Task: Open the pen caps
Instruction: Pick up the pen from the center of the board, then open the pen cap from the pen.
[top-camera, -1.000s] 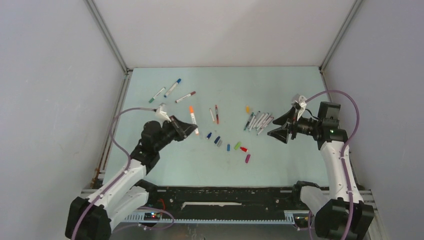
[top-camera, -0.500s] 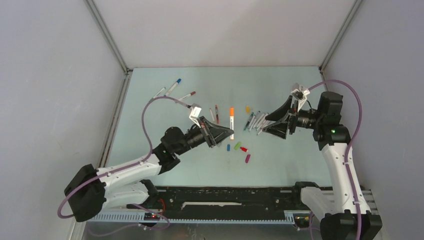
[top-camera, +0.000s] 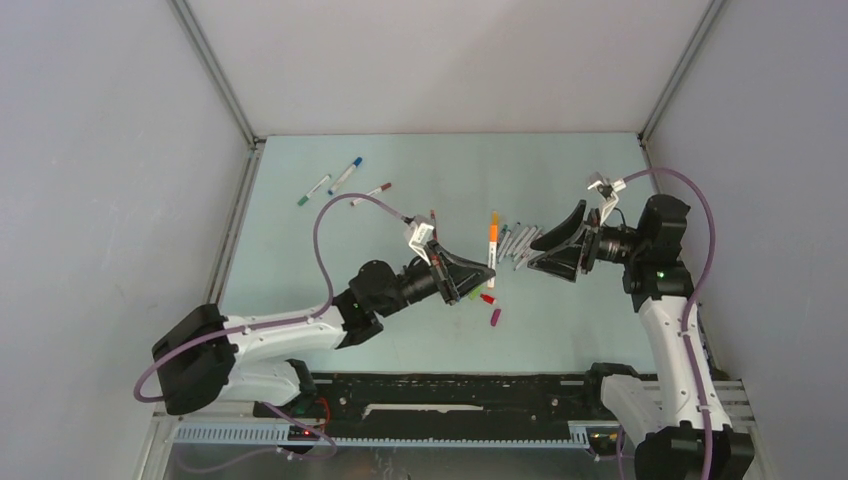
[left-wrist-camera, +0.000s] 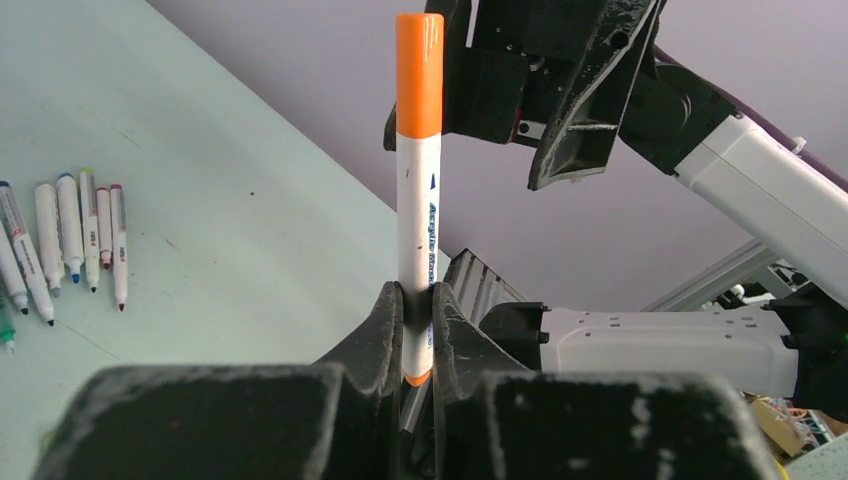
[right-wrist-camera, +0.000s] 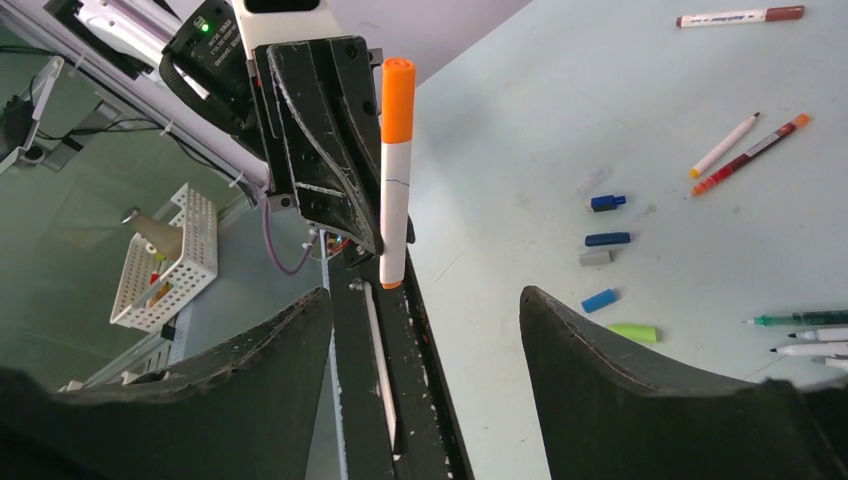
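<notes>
A white pen with an orange cap stands upright above the table's middle. My left gripper is shut on the lower barrel, and the orange cap sticks up free. Just right of the pen, my right gripper is open and holds nothing, its jaws pointing at it. In the right wrist view the pen and its cap stand ahead of my open right gripper, apart from both fingers. Loose caps lie on the table: red, magenta, blue, green.
A row of uncapped pens lies behind and between the grippers. Three capped pens lie at the far left of the mat. More loose pens lie mid-table. Metal rails and walls bound the mat; the black base rail runs along the near edge.
My left arm has reached far to the right, carrying the orange-capped pen from left of centre to just in front of the right gripper. The right gripper shifted slightly and stayed open.
</notes>
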